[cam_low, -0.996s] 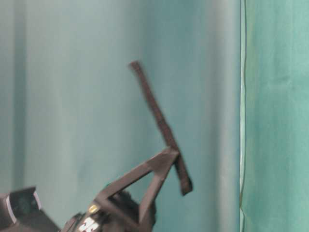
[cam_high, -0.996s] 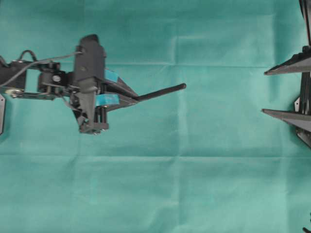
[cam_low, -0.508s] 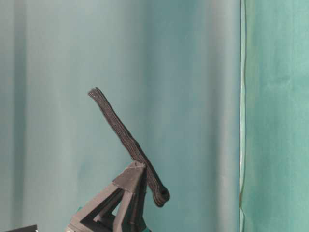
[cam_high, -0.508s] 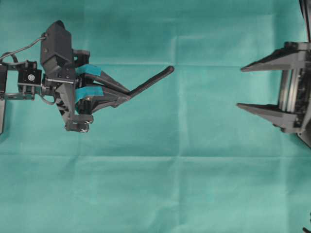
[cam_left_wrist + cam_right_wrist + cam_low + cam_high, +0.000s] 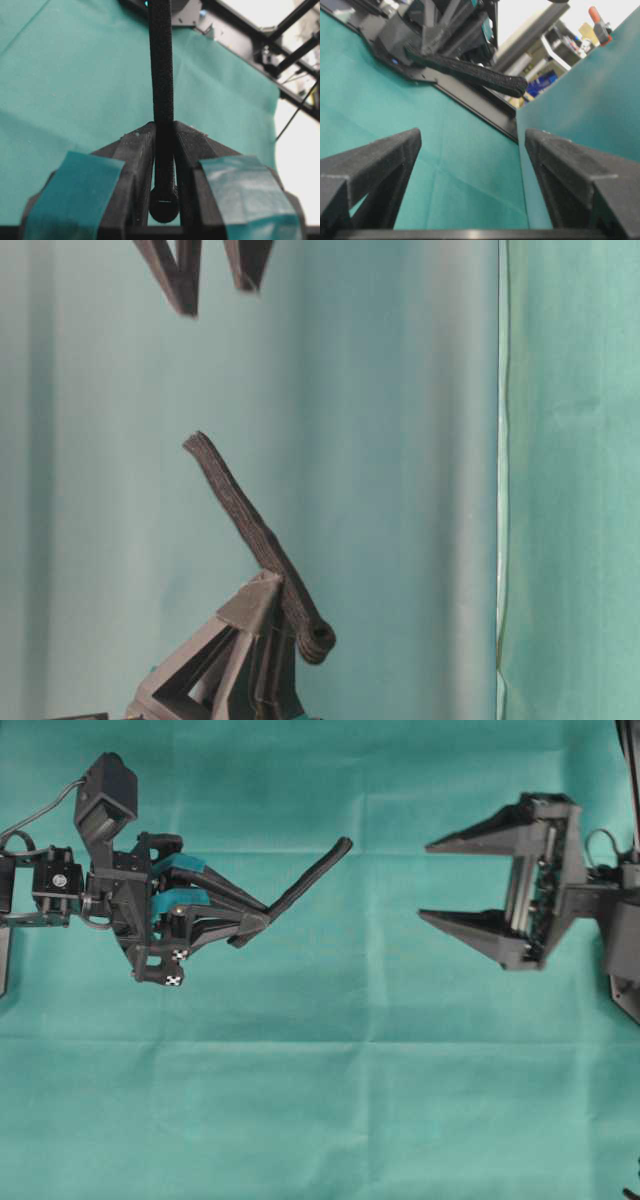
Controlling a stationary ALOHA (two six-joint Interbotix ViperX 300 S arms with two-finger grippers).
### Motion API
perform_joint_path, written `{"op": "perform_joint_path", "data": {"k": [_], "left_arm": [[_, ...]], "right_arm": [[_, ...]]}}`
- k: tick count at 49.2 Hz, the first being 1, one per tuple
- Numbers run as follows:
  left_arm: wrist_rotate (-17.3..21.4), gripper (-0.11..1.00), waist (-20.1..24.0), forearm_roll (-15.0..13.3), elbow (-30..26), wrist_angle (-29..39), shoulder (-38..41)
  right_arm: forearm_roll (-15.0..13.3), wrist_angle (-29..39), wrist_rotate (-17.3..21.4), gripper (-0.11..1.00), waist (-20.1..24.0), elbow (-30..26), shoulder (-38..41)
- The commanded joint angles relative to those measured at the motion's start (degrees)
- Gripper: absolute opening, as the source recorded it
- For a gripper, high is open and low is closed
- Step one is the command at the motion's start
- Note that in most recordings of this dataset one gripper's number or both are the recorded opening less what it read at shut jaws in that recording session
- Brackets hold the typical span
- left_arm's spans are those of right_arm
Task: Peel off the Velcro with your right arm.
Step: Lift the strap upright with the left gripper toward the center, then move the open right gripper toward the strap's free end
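Green cloth [image 5: 330,1100]; one Velcro [image 5: 308,885]; two arms.

Overhead view: I look straight down on the green cloth [image 5: 330,1100], from far.
Table-level view: low, facing a green backdrop [image 5: 420,440].
Left wrist view: I look along the left gripper [image 5: 164,145], very near the Velcro [image 5: 161,65].
Right wrist view: I look between the right gripper [image 5: 470,165] fingers.
Shared: all four views see the Velcro.
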Motion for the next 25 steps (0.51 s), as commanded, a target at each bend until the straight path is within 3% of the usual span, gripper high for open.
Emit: {"op": "perform_joint_path", "data": {"k": [1,11,25], "left_arm": [[-1.3,0.1,0.1,-0.1,-0.3,-0.8,-0.4],[-2.3,0.1,0.1,-0.1,0.4,-1.3,-0.4],[-2.3,0.1,0.1,-0.1,0.7,-2.3,-0.4]], "right_arm": [[0.1,-1.9,-0.4,0.68,-1.1,-2.3,1.8],[0.1,-7.3,-1.8,0.68,-2.3,-3.9,6.6],[0.0,-8.8,-2.1,0.68,-2.3,-6.2,11.1]]}}
